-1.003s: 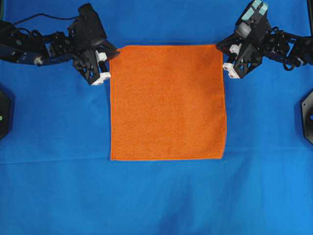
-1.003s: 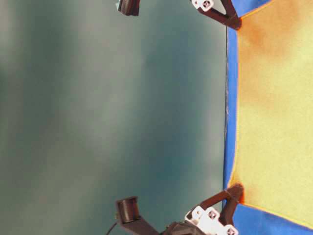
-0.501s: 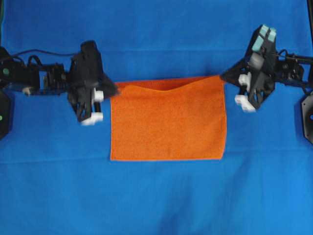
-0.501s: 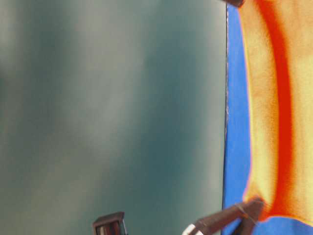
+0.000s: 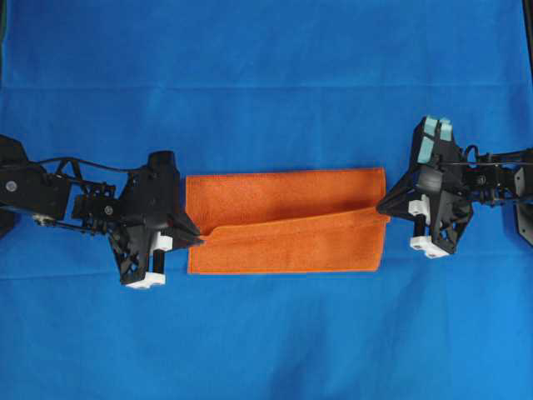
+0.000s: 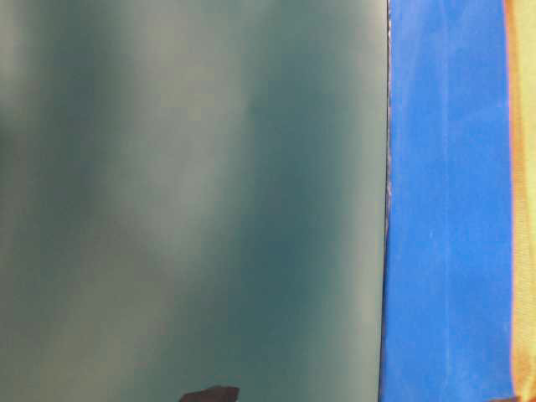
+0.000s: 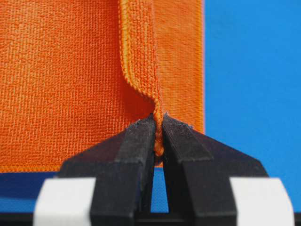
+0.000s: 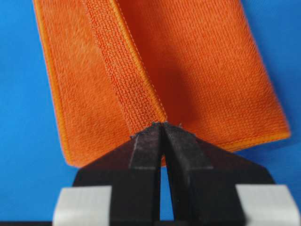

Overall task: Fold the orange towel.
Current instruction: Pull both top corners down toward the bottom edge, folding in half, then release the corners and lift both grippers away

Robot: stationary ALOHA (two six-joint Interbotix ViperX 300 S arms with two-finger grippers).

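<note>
Both end effectors, left [image 5: 197, 242] and right [image 5: 382, 208], have drawn the orange towel [image 5: 283, 221]'s far edge nearward, each pinching a corner, mid-fold on the blue surface [image 5: 266, 333]; next, likely lowering onto the near hem.

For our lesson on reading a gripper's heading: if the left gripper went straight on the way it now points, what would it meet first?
The orange towel itself: the left gripper is shut on its corner and points across it toward the right gripper.

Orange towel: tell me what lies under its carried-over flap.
Under the flap of the orange towel lies its own lower layer, showing only as a near strip. The blue cloth beneath is covered.
</note>
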